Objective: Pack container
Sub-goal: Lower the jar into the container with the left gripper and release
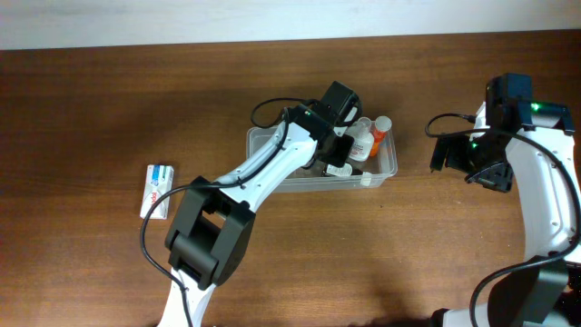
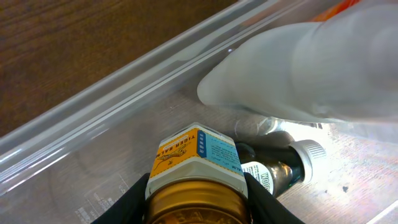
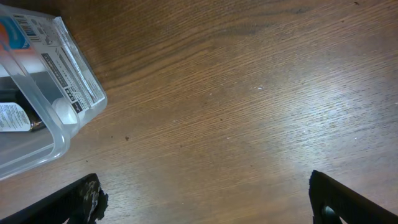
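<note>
Surface (image 1: 109,100): brown wood grain, carrying everything here.
Container (image 1: 392,159): clear plastic tub with rounded corners, standing on the surface a little right of the middle, toward the far side; a printed sticker shows on the end wall seen from the right wrist.
Left hand (image 2: 194,186): reached down inside the container, fingers closed on either side of a jar.
Right hand (image 3: 205,199): fingers spread wide with nothing between them, over bare wood to the right of the container and apart from it.
White bottle (image 1: 363,141): white label with red print and pale cap, in the right half of the container, cap toward the far right corner.
Box (image 1: 158,191): white with blue and red print, flat on the surface, well apart from the container on its left.
Jar (image 2: 198,155): gold lid, orange-and-blue label, gripped by the left hand above the container floor; whether it touches the floor I cannot tell.
Dark bottle (image 2: 280,171): white cap, on its side on the container floor, just beside the jar.
</note>
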Controlling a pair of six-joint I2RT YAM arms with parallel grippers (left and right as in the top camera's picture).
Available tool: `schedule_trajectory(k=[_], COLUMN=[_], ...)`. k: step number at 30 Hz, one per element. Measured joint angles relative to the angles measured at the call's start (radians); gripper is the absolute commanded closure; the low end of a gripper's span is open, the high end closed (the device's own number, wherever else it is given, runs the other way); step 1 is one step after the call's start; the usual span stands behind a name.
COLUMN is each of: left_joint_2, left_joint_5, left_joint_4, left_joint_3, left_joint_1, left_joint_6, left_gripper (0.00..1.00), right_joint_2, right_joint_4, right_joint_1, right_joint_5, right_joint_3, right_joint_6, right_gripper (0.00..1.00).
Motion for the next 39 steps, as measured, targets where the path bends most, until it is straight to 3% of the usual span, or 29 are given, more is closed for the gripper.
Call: schedule_trajectory(k=[4,13,15,18,19,29,35,39], left_joint_2=[0.0,0.0,0.0,0.0,0.0,0.0,-0.013,-0.129], left_joint_5=[0.0,0.0,0.0,0.0,0.0,0.0,-0.052,-0.149], left_joint_4=[0.0,-0.002,-0.002,-0.002,-0.002,-0.008,-0.148,-0.243], left_joint_3=[0.0,0.0,0.0,0.0,0.0,0.002,0.051,0.083], left_joint_1=[0.0,0.0,0.0,0.0,0.0,0.0,0.005,0.048], left_joint_6=[0.0,0.0,0.0,-0.008,-0.007,-0.011,-0.008,-0.009], left_gripper=[0.64,0.57,0.45,0.43,0.35,0.34,0.27,0.18], right_joint_2=[0.0,0.0,0.0,0.0,0.0,0.0,0.0,0.0], right_joint_4=[0.0,0.0,0.0,0.0,0.0,0.0,0.0,0.0], right_joint_1=[0.0,0.0,0.0,0.0,0.0,0.0,0.0,0.0], right_joint_5=[0.0,0.0,0.0,0.0,0.0,0.0,0.0,0.0], right_joint_3=[0.0,0.0,0.0,0.0,0.0,0.0,0.0,-0.001], right_joint_6=[0.0,0.0,0.0,0.0,0.0,0.0,-0.001,-0.002], right_gripper=[0.01,0.01,0.02,0.01,0.02,0.01,0.02,0.01])
